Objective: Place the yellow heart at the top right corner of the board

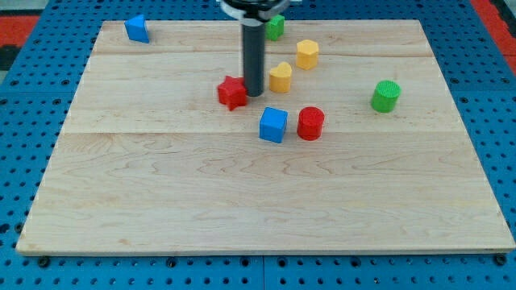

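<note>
Blue holes ring the wooden counter (161, 209). Near lie a blue cube (273, 125) and red cylinder (310, 123). Farther, my tip (255, 93) stands between the red star (232, 93) and yellow heart (280, 77); no hand exists. Next, I think, push the heart far right.

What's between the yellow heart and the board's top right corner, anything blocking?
Only the yellow hexagonal block, just up-right of the yellow heart, sits near that line. The green cylinder lies below it. My tip is just left of the heart, beside the red block.

Bright, even overhead light on the table (266, 209); shadows v. short & soft under blocks. No glare. Sharp focus throughout, slight softness from low res.
</note>
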`<state>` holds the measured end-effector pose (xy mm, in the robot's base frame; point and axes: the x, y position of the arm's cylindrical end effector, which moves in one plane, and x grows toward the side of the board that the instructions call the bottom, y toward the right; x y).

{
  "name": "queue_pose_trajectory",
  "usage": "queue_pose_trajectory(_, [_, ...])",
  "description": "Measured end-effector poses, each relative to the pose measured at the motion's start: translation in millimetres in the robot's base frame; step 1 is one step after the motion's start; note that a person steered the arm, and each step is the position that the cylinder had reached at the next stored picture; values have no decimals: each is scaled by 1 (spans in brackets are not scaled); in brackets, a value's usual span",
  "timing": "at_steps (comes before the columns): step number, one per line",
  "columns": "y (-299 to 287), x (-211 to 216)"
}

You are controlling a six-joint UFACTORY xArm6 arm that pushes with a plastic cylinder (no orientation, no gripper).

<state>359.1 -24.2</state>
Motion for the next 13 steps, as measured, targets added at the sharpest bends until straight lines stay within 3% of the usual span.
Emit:
queue_pose_trajectory(1, [38,-23])
queue_pose_trajectory(2, [128,-25])
queue_pose_trajectory(3, [150,-19])
queue_pose_trajectory(4, [139,-66])
queue_pose_trajectory(5, [162,-46])
queue_pose_trajectory(6, [148,-13])
queue_pose_trajectory(9, [214,-95])
queue_pose_trajectory(10, [206,-106])
queue_pose_trajectory(11, [200,-82])
queue_pose_trajectory(12, [259,-54])
queue_pose_trajectory(13, [284,-75])
